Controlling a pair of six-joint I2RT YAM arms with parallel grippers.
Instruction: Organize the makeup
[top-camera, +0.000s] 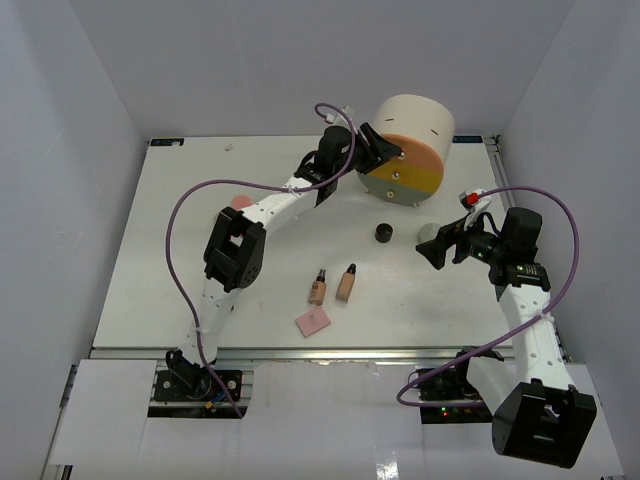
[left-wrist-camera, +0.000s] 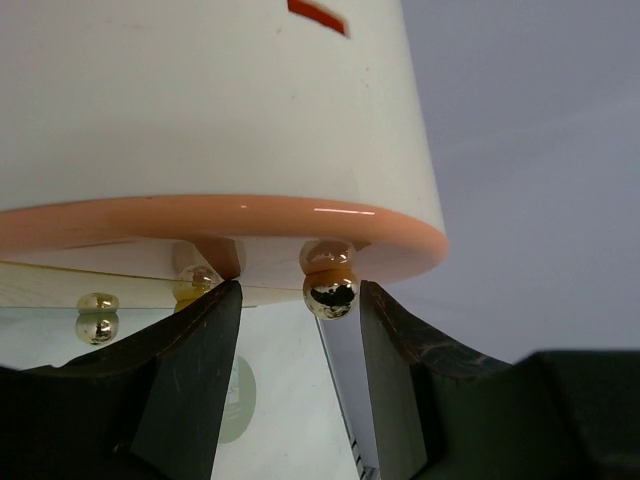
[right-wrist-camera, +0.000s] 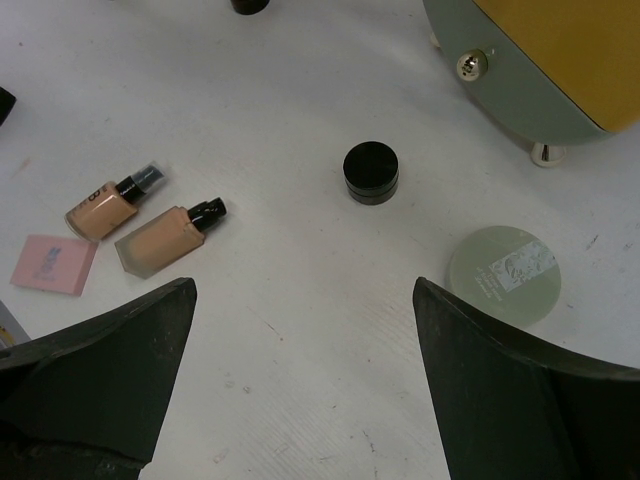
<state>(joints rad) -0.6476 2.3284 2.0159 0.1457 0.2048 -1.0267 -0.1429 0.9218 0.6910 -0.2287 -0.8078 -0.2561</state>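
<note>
Gold knob (left-wrist-camera: 330, 290) on the pink drawer (left-wrist-camera: 220, 215) of the cream drawer unit (top-camera: 415, 115): bracketed by left jaws, half spread, not clamped, almost touching one finger, visible gap to the other. Reads as lining up a pull on that drawer to make room for the makeup, hence the left arm (top-camera: 270, 210) stretched across the counter (top-camera: 170, 290) to the far side. Nothing gripped there yet. Right jaws released, spread wide, empty, hanging over the loose items; probably staged for a pick after the drawer opening. Relative to right jaws: pale green jar (right-wrist-camera: 505, 272) just past one fingertip, on the unit side, outside the gap; small black jar (right-wrist-camera: 371, 172) ahead, roughly on the centreline, well beyond the tips; two beige bottles (right-wrist-camera: 160, 240) lying flat side by side off the opposite finger; pink square (right-wrist-camera: 55, 263) next to them, furthest out. All on the counter, well apart from the left jaws; none in a drawer as far as visible. Best guess: green jar nearest grab, needing a sideways shift to centre it first. Risk on the left: round shiny knob, easy slip without a squarer bite.
</note>
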